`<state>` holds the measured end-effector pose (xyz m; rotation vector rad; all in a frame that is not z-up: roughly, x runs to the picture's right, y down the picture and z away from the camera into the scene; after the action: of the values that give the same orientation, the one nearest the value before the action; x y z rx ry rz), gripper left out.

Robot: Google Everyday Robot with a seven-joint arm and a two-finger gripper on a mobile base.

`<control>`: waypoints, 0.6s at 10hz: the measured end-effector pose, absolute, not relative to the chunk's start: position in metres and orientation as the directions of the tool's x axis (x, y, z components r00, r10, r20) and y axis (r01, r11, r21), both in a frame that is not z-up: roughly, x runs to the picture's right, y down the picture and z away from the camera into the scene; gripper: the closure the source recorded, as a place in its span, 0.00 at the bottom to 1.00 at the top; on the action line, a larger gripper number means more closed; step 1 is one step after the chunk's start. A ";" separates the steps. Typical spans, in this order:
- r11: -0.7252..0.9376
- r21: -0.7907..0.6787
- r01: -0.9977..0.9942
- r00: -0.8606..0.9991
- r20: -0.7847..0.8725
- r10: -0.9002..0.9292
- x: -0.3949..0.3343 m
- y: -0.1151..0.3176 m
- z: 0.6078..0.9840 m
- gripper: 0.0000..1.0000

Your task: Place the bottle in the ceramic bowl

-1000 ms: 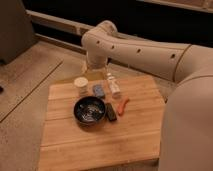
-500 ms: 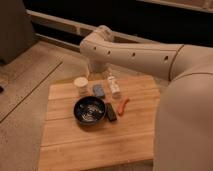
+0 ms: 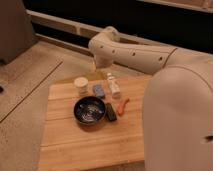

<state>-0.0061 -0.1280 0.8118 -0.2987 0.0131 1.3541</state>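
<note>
I am watching the cream-coloured robot arm [image 3: 131, 50] reaching in from the right, bending at its elbow and pointing down at the far edge of the pale wooden slatted table [image 3: 90, 147]. The gripper [image 3: 103, 69] is hanging at the arm's lower end, just behind the objects on the table. I cannot tell whether it is spread or pressed together, and I am not seeing it holding anything.

The small slim white bottle with a narrower neck [image 3: 114, 85] is sitting on the table near the far edge, outside the bowl, with its cap end towards the arm. A small grey-blue block [image 3: 99, 90] is lying just beside it on the left, and a squat white round jar [image 3: 81, 85] is standing further left. The round glossy dark ceramic bowl with a pale mottled inside [image 3: 90, 110] is resting nearer to me. A small black rectangular block [image 3: 111, 113] is lying against its right side, and a curved orange-red piece [image 3: 123, 105] is lying just beyond that.
</note>
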 end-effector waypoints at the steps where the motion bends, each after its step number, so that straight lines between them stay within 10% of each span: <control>1: 0.155 -0.238 -0.959 0.194 -0.152 0.969 0.001 -0.137 0.818 0.35; 6: 0.108 -0.272 -0.956 0.167 -0.205 0.964 0.067 -0.123 0.859 0.35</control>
<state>0.0668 -0.1231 0.8591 -0.3774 -0.0259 1.4134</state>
